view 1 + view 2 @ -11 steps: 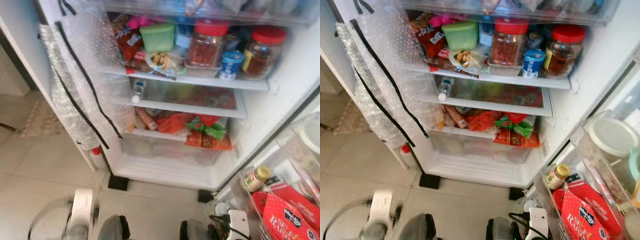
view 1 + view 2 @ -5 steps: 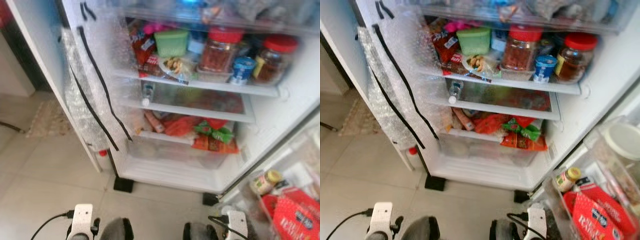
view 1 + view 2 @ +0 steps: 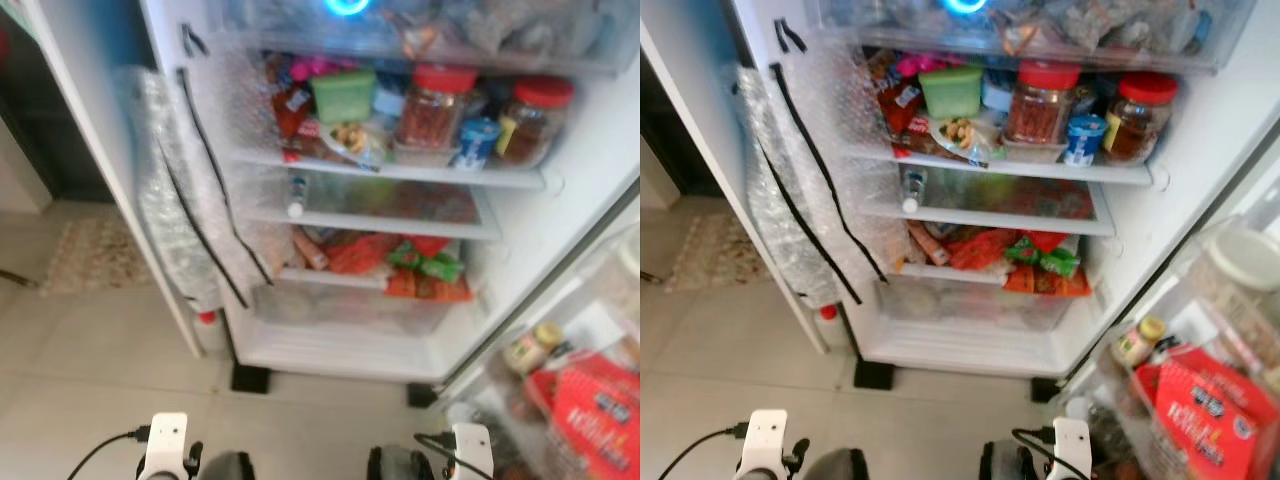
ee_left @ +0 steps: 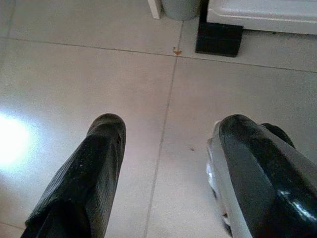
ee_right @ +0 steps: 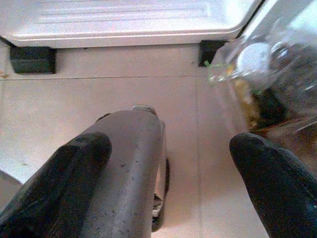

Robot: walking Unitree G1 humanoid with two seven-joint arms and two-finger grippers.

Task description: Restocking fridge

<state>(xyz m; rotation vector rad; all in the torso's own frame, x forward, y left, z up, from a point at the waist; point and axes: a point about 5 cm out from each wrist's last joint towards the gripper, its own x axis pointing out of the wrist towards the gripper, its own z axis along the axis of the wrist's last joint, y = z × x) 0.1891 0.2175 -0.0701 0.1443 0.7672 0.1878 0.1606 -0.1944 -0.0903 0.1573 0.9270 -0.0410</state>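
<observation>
open fridge point(image 3: 1200, 150), both pincers idle

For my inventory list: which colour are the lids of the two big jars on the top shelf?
Both jar lids are red, clearest in the right eye view.

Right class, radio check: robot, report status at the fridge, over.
Left hand open, empty, low over floor tiles. Right hand open, empty. Fridge open, shelves stocked with jars. Nothing in the way.

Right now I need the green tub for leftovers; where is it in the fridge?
The green tub sits on the upper shelf, toward the robot's left, in the head views, with a red-lidded jar to its right.
</observation>
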